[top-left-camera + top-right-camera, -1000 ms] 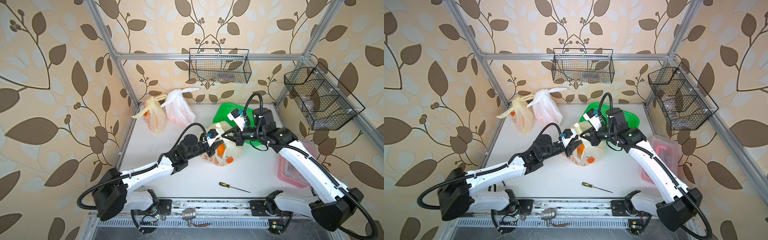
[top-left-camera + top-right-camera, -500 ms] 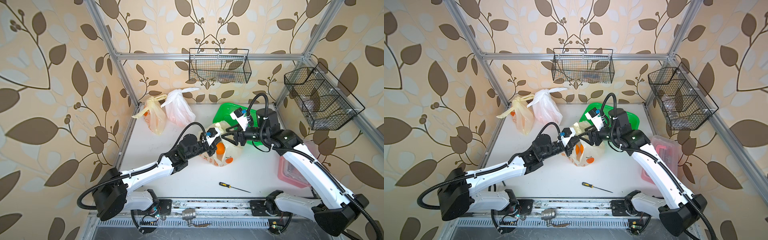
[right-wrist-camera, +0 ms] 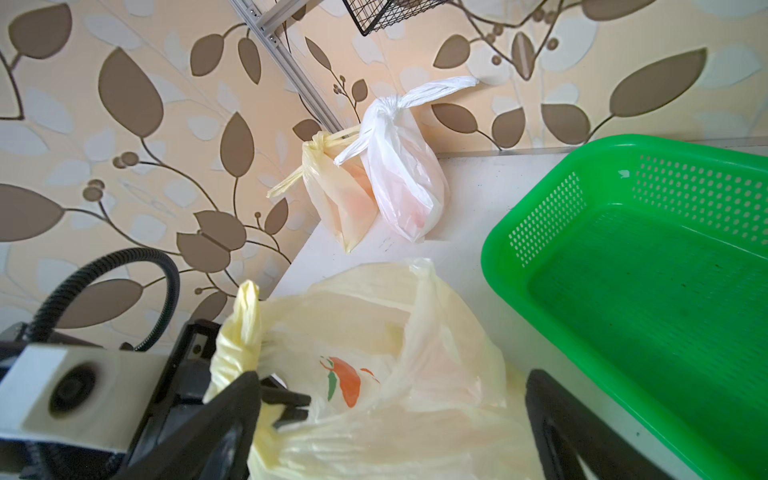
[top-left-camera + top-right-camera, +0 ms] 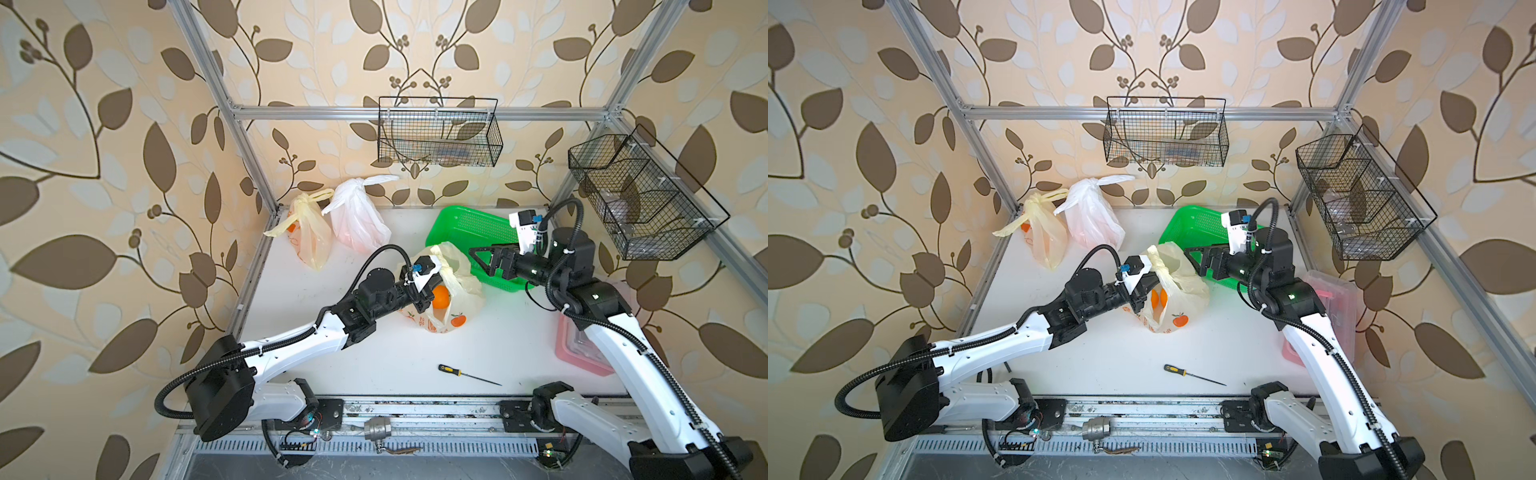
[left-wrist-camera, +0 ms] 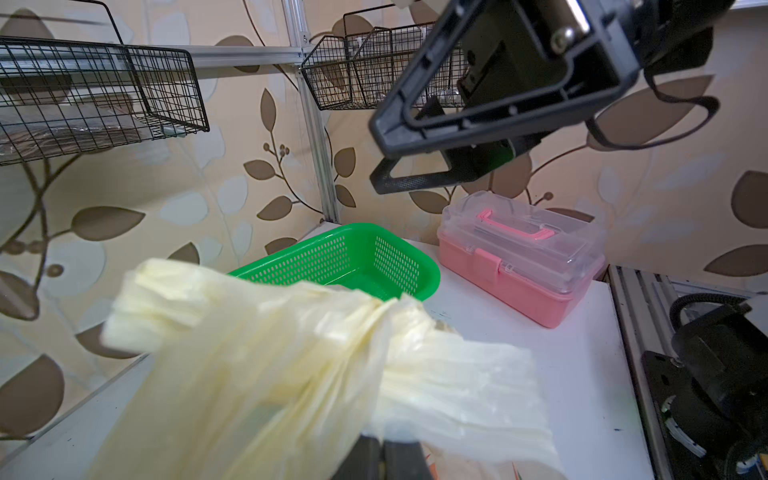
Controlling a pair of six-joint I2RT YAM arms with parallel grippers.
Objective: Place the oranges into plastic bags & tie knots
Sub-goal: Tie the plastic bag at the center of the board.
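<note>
Oranges [image 4: 440, 296] clear in top views only; left claw [image 5: 380, 454] pinching bag [image 4: 462, 286], right claw [image 4: 481, 262] wide.

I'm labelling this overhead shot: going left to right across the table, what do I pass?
From the left: pale yellow knotted plastic bag → translucent white knotted plastic bag → green perforated plastic basket → pink plastic box with clear lid. Skipped: the open fruit-print yellow plastic bag, which overlaps the basket.
</note>
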